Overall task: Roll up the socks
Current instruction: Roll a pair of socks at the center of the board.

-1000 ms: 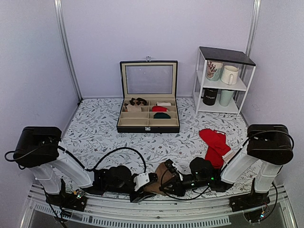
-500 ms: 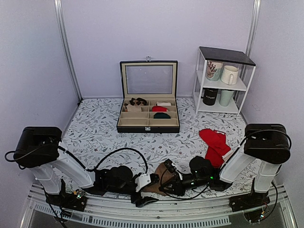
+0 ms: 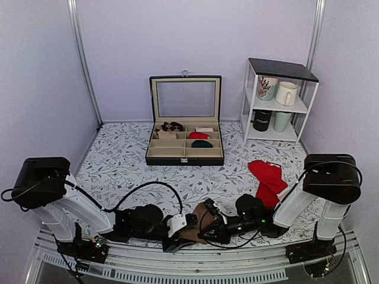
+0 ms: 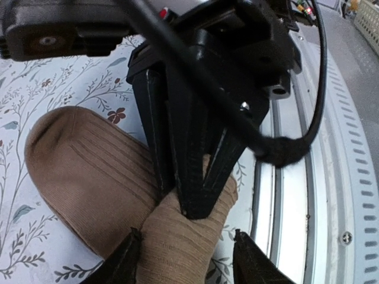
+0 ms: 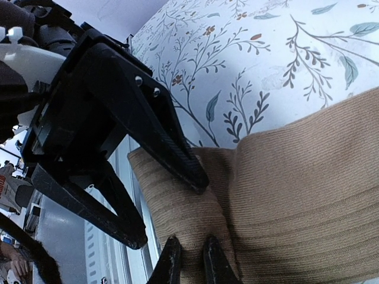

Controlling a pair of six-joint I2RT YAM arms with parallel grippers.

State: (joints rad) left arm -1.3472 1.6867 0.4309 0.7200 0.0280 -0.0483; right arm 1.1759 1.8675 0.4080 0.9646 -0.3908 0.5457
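The tan ribbed socks (image 3: pixel 200 214) lie at the table's near edge, between both arms. In the left wrist view their near end (image 4: pixel 177 236) is folded into a thick hump over the flat part (image 4: pixel 89 171). My left gripper (image 4: pixel 186 260) stands open astride that hump: its left finger touches the fabric, while its right finger is apart over the patterned table. My right gripper (image 5: pixel 189 260) is shut on a pinch of the socks (image 5: pixel 296 189) at the fold, and its tips (image 4: pixel 192 207) press down from the far side. In the top view the left gripper (image 3: pixel 186 232) and right gripper (image 3: pixel 203 232) almost meet.
A metal rail (image 4: pixel 296 195) runs just beside the hump. Red socks (image 3: pixel 269 180) lie right of centre. An open black box (image 3: pixel 185 155) with small rolls stands at the back. A white shelf (image 3: pixel 251 106) with mugs is at the back right.
My left jaws spread wide, then narrowed again around the folded end. The left arm's shoulder dropped slightly to the left. The right gripper kept its pinch.
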